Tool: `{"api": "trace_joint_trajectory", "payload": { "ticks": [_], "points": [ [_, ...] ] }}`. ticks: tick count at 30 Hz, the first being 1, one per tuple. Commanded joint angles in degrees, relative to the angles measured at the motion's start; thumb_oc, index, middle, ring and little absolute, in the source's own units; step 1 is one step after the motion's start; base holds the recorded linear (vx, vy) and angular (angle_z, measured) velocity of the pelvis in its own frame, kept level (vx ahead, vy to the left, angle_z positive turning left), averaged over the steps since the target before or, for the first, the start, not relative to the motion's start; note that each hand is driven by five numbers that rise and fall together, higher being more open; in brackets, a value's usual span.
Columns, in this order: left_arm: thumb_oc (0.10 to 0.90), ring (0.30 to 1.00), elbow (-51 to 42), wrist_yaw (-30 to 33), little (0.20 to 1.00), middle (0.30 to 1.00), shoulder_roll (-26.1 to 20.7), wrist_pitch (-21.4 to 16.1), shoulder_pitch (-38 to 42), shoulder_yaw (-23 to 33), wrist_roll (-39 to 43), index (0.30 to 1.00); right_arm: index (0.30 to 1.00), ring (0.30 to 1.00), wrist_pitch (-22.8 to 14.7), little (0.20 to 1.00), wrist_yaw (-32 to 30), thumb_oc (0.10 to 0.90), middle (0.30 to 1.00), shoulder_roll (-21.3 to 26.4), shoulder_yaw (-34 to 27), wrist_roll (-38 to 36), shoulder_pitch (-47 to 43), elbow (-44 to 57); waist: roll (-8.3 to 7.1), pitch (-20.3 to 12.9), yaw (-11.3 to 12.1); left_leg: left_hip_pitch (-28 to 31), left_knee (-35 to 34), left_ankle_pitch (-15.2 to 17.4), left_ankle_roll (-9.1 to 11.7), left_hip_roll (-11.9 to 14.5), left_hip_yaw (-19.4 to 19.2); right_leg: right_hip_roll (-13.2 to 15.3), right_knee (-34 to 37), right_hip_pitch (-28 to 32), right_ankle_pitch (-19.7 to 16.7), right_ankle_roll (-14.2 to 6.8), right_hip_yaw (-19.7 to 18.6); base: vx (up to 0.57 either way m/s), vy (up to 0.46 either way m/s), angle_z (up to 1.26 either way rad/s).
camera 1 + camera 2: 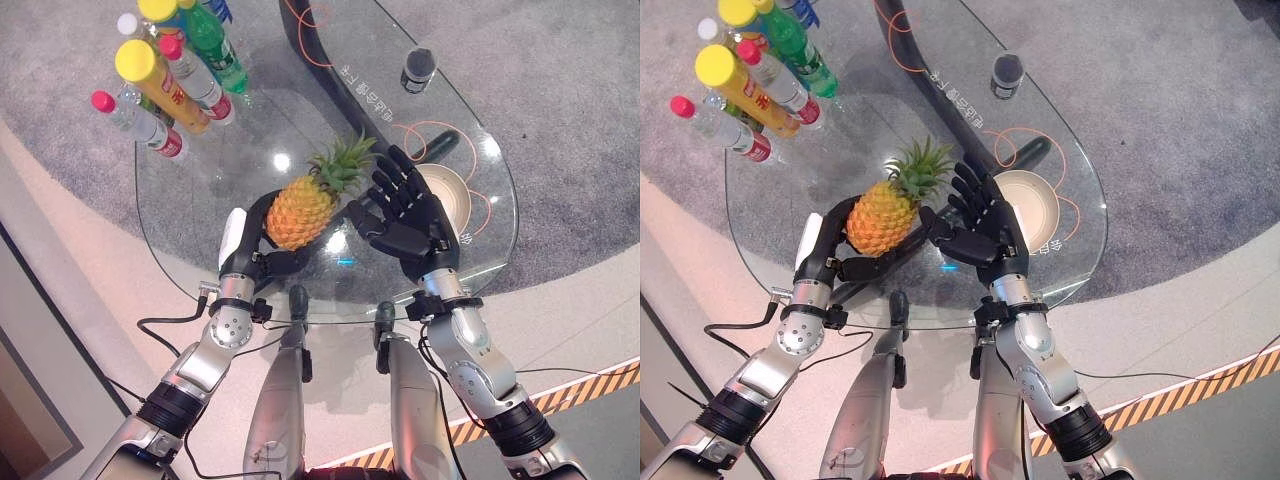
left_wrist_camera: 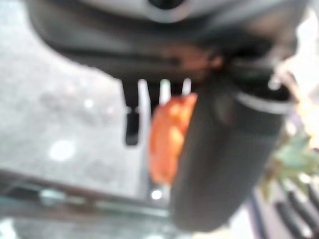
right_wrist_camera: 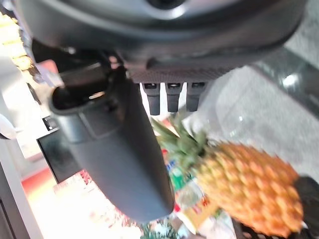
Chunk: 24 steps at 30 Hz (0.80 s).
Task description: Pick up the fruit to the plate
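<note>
pineapple: 1, pineapple [image 1: 300, 210], orange-yellow scaly body, green spiky crown pointing away from the robot, tilted, held above the desk
plate: 1, plate [image 1: 455, 205], pale and round, bare inside, on the desk to the right of the pineapple, apart from the fruit
bottles: at least 7 countable, bottles [image 1: 165, 75] bunched at the desk's far left corner, well apart from the pineapple; caps yellow, red, white; one bottle green
small jar: 1, dark small jar [image 1: 418, 70] at the far edge of the desk, beyond the plate
desk: 1, glass desk [image 1: 200, 230], rounded, see-through, grey carpet showing under it
left hand: left hand [image 1: 250, 245] curled under and round the pineapple's base on its left side, gripping it
right hand: right hand [image 1: 405, 215] just right of the pineapple, between it and the plate, fingers straight and spread, palm toward the crown; contact with the leaves not clear
</note>
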State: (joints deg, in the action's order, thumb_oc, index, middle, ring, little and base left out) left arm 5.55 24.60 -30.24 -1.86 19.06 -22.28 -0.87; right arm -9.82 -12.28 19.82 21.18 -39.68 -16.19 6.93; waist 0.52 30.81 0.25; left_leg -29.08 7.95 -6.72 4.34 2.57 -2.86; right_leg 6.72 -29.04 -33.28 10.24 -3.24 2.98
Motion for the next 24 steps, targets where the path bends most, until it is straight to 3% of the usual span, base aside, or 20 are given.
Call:
{"api": "trace_joint_trajectory", "payload": {
  "ticks": [1,11,16,20,24],
  "points": [
    [0.100,0.300,-11.63,3.69,0.200,0.300,-1.05,-10.72,4.31,1.78,-2.20,0.300,0.900,0.900,-3.18,0.900,2.48,0.800,0.900,-1.57,0.43,-3.59,-3.00,5.42,-2.00,-1.01,-0.63,-1.26,12.18,7.28,-2.90,-4.87,0.48,-0.16,14.89,5.59,-12.89,-0.25,3.33,-0.03,-0.004,0.12],
    [0.100,0.300,-16.89,1.70,0.200,0.300,-1.59,-11.93,2.27,1.42,-1.78,0.300,0.900,0.900,-5.69,0.900,4.00,0.800,0.900,-4.36,1.58,-22.15,-2.07,2.54,-1.68,-1.01,0.48,-1.96,11.82,7.13,-3.18,-5.42,0.67,0.56,15.10,4.96,-13.27,-0.50,4.40,-0.01,-0.001,0.07],
    [0.100,0.300,-17.38,2.31,0.200,0.300,-2.07,-12.59,1.92,1.84,-2.74,0.300,0.900,0.900,-5.76,0.900,4.28,0.800,0.900,-4.90,1.71,-24.63,-1.71,1.94,-1.50,-1.01,0.70,-1.62,11.45,7.03,-3.22,-5.54,0.73,0.70,15.27,5.31,-13.29,-0.44,4.67,0.00,0.003,0.01],
    [0.100,0.300,-18.06,0.50,0.200,0.300,-2.17,-11.83,2.24,1.95,-3.50,0.300,0.900,0.900,-3.31,0.900,9.06,0.800,0.900,-5.22,2.66,-28.24,-2.27,1.87,-1.45,-1.01,1.04,-1.34,11.03,6.87,-3.40,-5.81,0.94,0.85,15.50,5.43,-13.51,-0.58,4.72,0.00,0.000,0.00],
    [0.100,0.300,-18.13,-3.18,0.200,0.300,-3.32,-10.37,2.92,1.37,-4.42,0.300,0.900,0.900,-2.24,0.900,12.12,0.800,0.900,-4.16,3.02,-27.18,-3.79,2.72,-1.58,-1.01,1.12,-1.33,11.26,6.89,-3.36,-5.79,0.84,0.87,15.49,5.51,-13.58,-0.65,4.79,0.01,-0.003,0.02]
  ]
}}
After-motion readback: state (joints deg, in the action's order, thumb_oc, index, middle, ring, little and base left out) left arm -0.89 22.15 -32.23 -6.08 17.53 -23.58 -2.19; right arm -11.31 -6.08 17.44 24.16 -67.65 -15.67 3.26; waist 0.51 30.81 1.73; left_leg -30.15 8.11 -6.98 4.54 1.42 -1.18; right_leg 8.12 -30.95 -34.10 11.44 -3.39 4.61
